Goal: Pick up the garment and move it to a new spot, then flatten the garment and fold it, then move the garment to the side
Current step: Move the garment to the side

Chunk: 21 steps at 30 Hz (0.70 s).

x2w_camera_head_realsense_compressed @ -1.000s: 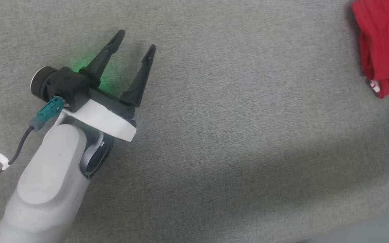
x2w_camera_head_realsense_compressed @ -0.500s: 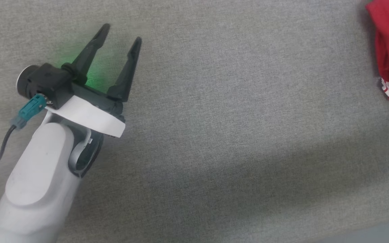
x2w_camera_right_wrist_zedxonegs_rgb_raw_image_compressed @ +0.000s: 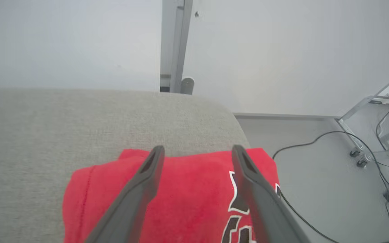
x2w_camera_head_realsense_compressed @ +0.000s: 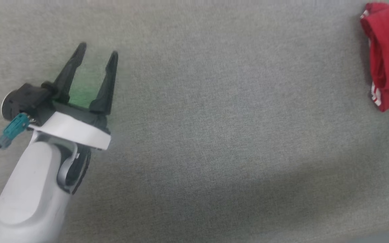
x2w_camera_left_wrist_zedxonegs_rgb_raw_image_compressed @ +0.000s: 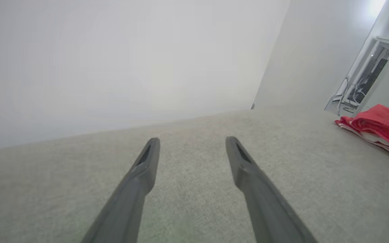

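The garment (x2w_camera_head_realsense_compressed: 388,57), a folded bright red T-shirt with red-white stripe trim, lies at the far right of the grey table (x2w_camera_head_realsense_compressed: 214,118). It also appears at the right in the left wrist view as a red bundle (x2w_camera_left_wrist_zedxonegs_rgb_raw_image_compressed: 378,126). My left gripper (x2w_camera_head_realsense_compressed: 97,55) hovers open over bare table at the left, far from the garment, with nothing between its fingers (x2w_camera_left_wrist_zedxonegs_rgb_raw_image_compressed: 147,162). In the right wrist view my right gripper (x2w_camera_right_wrist_zedxonegs_rgb_raw_image_compressed: 198,152) stands open just above the garment (x2w_camera_right_wrist_zedxonegs_rgb_raw_image_compressed: 187,202), its fingers spread over the red cloth beside the dark white-outlined letters (x2w_camera_right_wrist_zedxonegs_rgb_raw_image_compressed: 238,209).
The garment sits near the table's rounded far corner (x2w_camera_right_wrist_zedxonegs_rgb_raw_image_compressed: 228,114), close to the edge. Beyond it, the floor holds black cables (x2w_camera_right_wrist_zedxonegs_rgb_raw_image_compressed: 319,138) and a metal frame on castors (x2w_camera_right_wrist_zedxonegs_rgb_raw_image_compressed: 377,121). A pale wall rises behind the table.
The head view has shifted. My left arm has drawn back toward the lower left, still open. The garment stays at the right edge.
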Tool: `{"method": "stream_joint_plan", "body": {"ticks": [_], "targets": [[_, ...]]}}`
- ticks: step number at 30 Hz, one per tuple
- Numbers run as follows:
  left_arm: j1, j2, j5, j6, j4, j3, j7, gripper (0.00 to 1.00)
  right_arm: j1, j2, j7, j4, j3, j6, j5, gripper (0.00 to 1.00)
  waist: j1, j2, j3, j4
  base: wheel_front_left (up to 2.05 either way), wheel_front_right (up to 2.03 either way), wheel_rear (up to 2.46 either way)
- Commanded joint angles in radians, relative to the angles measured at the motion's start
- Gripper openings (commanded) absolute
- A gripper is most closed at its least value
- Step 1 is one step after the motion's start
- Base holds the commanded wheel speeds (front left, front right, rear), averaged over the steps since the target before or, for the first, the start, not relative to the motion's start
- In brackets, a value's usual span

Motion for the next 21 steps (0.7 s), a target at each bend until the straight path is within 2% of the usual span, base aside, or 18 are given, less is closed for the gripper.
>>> {"method": "stream_joint_plan", "body": {"ticks": [1, 8, 12, 21], "targets": [[0.025, -0.005, -0.011, 0.001, 0.003, 0.022, -0.002, 1.0, 0.021, 0.019, -0.043, -0.014, 0.004, -0.002, 0.004, 1.0, 0.0, 0.0, -0.043, 0.014, 0.0, 0.0, 0.0], [0.089, -0.004, 0.015, 0.001, -0.021, 0.079, -0.003, 1.0, 0.087, 0.066, -0.123, -0.046, 0.017, -0.002, -0.002, 1.0, 0.0, 0.0, -0.121, 0.041, 0.0, 0.0, 0.0], [0.155, -0.036, 0.054, 0.003, -0.03, 0.177, -0.003, 1.0, 0.156, 0.091, -0.158, -0.072, 0.011, -0.002, -0.021, 1.0, 0.0, 0.0, -0.188, 0.068, 0.0, 0.0, 0.0], [0.29, -0.078, 0.12, 0.004, -0.071, 0.319, -0.002, 1.0, 0.311, 0.131, -0.179, -0.151, -0.049, -0.002, -0.065, 1.0, 0.0, 0.0, -0.282, 0.105, 0.0, 0.0, 0.0]]}}
